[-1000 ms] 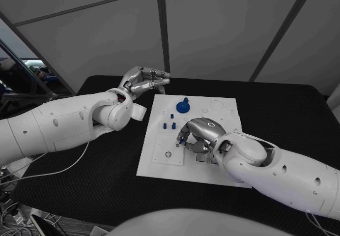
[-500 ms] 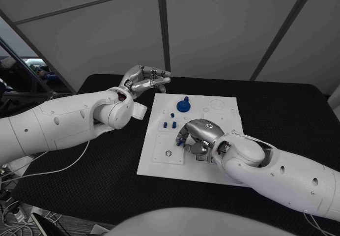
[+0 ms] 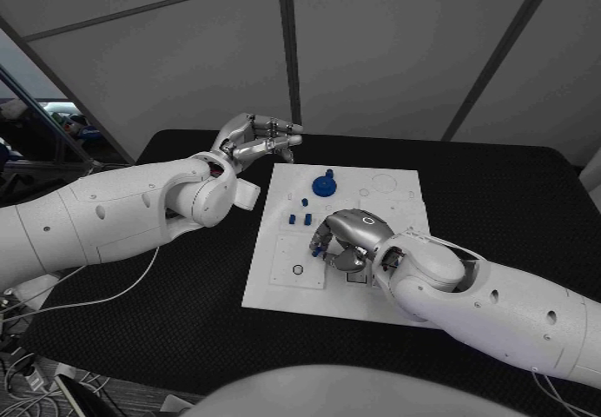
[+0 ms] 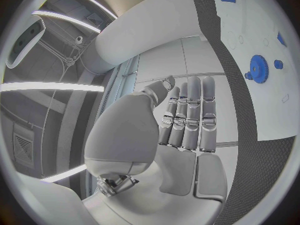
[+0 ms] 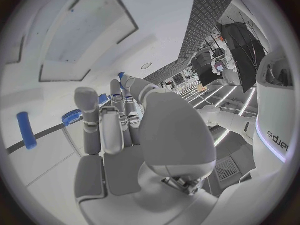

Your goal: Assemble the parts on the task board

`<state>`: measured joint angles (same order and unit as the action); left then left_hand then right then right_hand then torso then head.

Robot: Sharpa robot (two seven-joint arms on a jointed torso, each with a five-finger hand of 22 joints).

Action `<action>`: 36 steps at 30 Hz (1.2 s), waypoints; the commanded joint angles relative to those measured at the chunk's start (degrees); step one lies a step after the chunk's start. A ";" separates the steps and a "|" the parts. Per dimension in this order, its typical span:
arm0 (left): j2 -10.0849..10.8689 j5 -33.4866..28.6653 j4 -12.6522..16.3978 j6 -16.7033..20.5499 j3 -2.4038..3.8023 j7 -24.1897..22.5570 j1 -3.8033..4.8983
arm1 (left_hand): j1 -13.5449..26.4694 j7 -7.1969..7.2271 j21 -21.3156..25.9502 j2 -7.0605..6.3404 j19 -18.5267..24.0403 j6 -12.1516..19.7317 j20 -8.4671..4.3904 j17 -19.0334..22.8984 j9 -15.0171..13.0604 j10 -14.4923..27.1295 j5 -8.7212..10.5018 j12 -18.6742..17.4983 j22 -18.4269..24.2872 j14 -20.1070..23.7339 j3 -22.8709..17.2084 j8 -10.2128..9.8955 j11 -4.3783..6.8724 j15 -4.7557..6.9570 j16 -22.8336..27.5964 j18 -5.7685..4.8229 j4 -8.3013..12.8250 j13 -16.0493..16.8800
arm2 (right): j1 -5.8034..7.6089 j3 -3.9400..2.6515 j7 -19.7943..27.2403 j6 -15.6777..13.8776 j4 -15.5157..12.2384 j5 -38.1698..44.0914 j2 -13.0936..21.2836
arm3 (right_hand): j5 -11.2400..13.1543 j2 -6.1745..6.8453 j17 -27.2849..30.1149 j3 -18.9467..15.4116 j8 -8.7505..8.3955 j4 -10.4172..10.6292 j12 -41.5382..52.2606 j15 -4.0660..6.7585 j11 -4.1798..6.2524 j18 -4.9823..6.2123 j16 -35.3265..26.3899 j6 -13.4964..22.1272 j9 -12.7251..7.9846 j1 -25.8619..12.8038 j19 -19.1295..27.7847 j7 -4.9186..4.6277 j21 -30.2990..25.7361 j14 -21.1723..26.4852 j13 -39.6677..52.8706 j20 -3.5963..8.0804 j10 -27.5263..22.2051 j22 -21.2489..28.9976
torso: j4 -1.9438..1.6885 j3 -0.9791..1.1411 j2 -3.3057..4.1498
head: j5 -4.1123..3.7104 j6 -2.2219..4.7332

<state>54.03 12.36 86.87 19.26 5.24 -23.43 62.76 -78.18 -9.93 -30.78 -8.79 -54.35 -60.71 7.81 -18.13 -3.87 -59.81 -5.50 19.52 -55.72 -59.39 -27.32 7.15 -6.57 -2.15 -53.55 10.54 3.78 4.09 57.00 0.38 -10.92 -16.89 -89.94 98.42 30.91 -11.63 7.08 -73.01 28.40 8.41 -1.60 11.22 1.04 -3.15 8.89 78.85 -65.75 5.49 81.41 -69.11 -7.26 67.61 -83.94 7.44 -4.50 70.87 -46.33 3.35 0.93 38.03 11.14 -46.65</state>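
Observation:
The white task board [image 3: 278,294] lies mid-table. On its far part stand a blue gear [image 3: 325,185] and small blue pegs [image 3: 298,220]. My right hand [image 3: 349,234] bends down over the board's middle, and its fingertips pinch a small blue part [image 3: 318,252] against the plate. The right wrist view shows that hand [image 5: 125,130] with blue at its fingertips, and the gear [image 5: 72,117] and a lone peg [image 5: 25,130] beyond. My left hand [image 3: 257,137] hovers behind the board's far left corner and holds nothing. In the left wrist view its fingers [image 4: 187,115] are straight, with the gear [image 4: 257,68] off to one side.
The black table [image 3: 501,191] stretches round the board. Round holes and outlined slots [image 3: 297,272] mark the plate's near left. A white cable [image 3: 113,295] trails over the table's left edge.
The right hand has edged slightly toward the board's left with the blue part at its fingertips. The left hand has barely shifted.

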 commanded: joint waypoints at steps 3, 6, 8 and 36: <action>-0.10 -0.11 0.04 -0.55 0.08 -0.13 0.12 | 0.13 -0.03 0.26 0.70 -0.27 0.33 0.31 0.08 0.05 0.50 0.18 0.34 0.11 0.00 0.32 -0.26 0.07 -0.23 0.27 -0.15 0.04 -0.07 | 0.04 0.02 -0.57 1.79 0.43 0.57 -0.34 | -0.14 -0.46 0.08 0.01 0.36 -0.23 -0.17 0.42 0.05 -0.87 0.15 -0.26 0.07 -0.12 -0.06 -0.13 0.05 -2.84 0.09 -0.01 0.38 0.24 | -0.02 -0.01 -0.05 | -0.03 -0.01; -0.11 -0.11 0.06 -0.58 0.08 -0.12 0.13 | 0.13 -0.03 0.26 0.70 -0.27 0.33 0.31 0.08 0.05 0.50 0.18 0.34 0.11 0.00 0.32 -0.26 0.07 -0.23 0.27 -0.15 0.04 -0.07 | 0.04 0.02 -0.69 2.75 0.66 0.64 -0.59 | -0.14 -0.46 0.08 0.01 0.36 -0.23 -0.17 0.42 0.05 -0.87 0.15 -0.26 0.07 -0.12 -0.06 -0.13 0.05 -2.84 0.09 -0.01 0.38 0.24 | -0.03 -0.01 -0.04 | -0.06 -0.02; -0.13 -0.11 0.06 -0.59 0.08 -0.11 0.13 | 0.13 -0.03 0.26 0.70 -0.27 0.33 0.31 0.08 0.05 0.50 0.18 0.34 0.11 0.00 0.32 -0.26 0.07 -0.23 0.27 -0.15 0.04 -0.07 | 0.05 0.03 -0.79 3.47 0.81 0.68 -0.75 | -0.14 -0.46 0.08 0.01 0.36 -0.23 -0.17 0.42 0.05 -0.87 0.15 -0.26 0.07 -0.12 -0.06 -0.13 0.05 -2.84 0.09 -0.01 0.38 0.24 | -0.01 -0.02 -0.04 | -0.04 -0.08; -0.08 -0.12 0.01 -0.83 0.08 0.17 0.17 | 0.17 -0.03 0.35 0.77 -0.29 0.33 0.33 0.13 0.04 0.58 0.17 0.40 0.19 0.00 0.41 -0.24 0.06 -0.25 0.31 -0.15 0.02 -0.08 | 0.05 0.06 -0.63 2.29 1.24 1.03 -0.81 | -0.43 2.18 0.55 -2.10 -4.61 0.49 -5.82 -2.27 -3.22 -0.42 0.20 7.18 -1.65 -3.91 2.24 -2.44 -1.94 -2.56 -2.29 -2.34 -10.33 3.39 | 0.04 0.04 -0.06 | -0.24 0.07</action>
<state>53.94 12.35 86.82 19.07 5.25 -23.20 62.81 -77.97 -9.92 -30.74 -8.58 -54.55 -60.70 8.01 -18.03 -3.87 -59.58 -5.50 19.58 -55.58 -59.39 -27.32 7.16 -6.38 -2.15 -53.47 10.52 3.78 4.10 57.10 0.34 -11.11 -13.95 -88.78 98.98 29.94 -11.99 8.83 -72.42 26.68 3.97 -1.18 5.40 -0.83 -6.28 8.90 78.85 -59.01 3.88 77.60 -66.97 -9.75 66.01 -84.14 5.07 -6.64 60.95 -43.01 3.39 0.93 37.94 10.98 -46.75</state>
